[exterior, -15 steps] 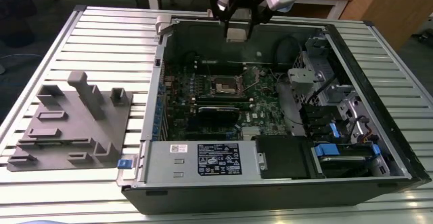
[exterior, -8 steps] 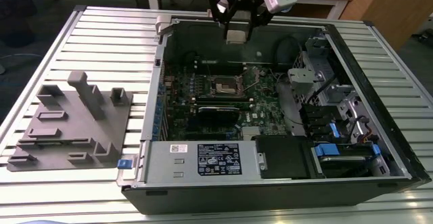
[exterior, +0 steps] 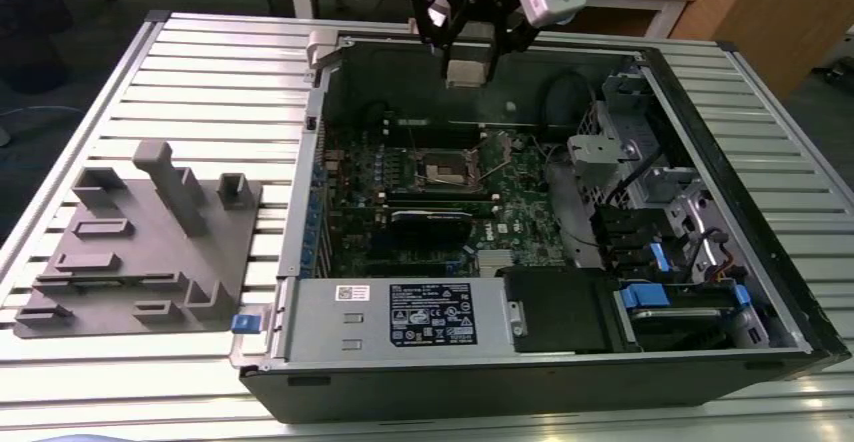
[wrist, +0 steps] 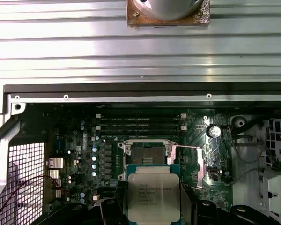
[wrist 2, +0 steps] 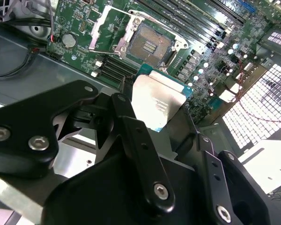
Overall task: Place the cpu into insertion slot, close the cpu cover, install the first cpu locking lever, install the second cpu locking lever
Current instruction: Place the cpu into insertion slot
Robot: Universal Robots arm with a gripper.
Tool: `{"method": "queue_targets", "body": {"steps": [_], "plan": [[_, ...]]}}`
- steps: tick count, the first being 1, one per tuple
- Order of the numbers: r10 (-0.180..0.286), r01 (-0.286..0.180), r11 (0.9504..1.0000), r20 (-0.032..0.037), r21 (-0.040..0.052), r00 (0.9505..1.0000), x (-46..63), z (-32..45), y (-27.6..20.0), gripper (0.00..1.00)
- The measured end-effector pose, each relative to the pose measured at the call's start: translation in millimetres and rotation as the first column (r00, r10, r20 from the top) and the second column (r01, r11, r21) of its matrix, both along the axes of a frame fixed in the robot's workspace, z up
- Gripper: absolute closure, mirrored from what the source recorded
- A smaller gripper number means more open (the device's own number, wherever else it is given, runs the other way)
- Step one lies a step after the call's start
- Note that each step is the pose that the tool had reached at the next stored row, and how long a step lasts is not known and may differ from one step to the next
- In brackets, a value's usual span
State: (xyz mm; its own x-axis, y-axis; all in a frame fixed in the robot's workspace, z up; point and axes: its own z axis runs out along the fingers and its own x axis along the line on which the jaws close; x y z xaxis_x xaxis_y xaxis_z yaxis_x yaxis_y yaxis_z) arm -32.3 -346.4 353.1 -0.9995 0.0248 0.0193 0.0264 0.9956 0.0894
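My gripper [exterior: 466, 59] hangs over the far wall of the open computer case, shut on the cpu [exterior: 466, 71], a flat silvery square with a green edge. In both wrist views the cpu [wrist 2: 158, 102] [wrist: 153, 196] sits between the black fingers [wrist 2: 131, 136]. It is held above the board, clear of the insertion slot [exterior: 445, 169] [wrist 2: 150, 44] [wrist: 146, 157]. The slot lies open with its dark centre bare. The cpu cover [wrist 2: 99, 28] stands swung up beside the slot. A thin locking lever [wrist: 202, 164] sticks out at the slot's side.
The green motherboard [exterior: 514, 207] lies deep inside the case between tall metal walls [exterior: 318, 152]. Long memory slots [wrist: 140, 123] run next to the socket. A power supply [exterior: 400, 312] and drive bays [exterior: 667, 262] fill the near side. A grey fixture [exterior: 140, 247] stands on the slatted table.
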Motion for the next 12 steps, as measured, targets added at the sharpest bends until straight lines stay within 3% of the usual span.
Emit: {"method": "queue_targets", "body": {"steps": [12], "plan": [[0.0, 0.0, 1.0, 0.0002, 0.0003, 1.0, 0.0, -2.8, 0.0, 0.46]]}}
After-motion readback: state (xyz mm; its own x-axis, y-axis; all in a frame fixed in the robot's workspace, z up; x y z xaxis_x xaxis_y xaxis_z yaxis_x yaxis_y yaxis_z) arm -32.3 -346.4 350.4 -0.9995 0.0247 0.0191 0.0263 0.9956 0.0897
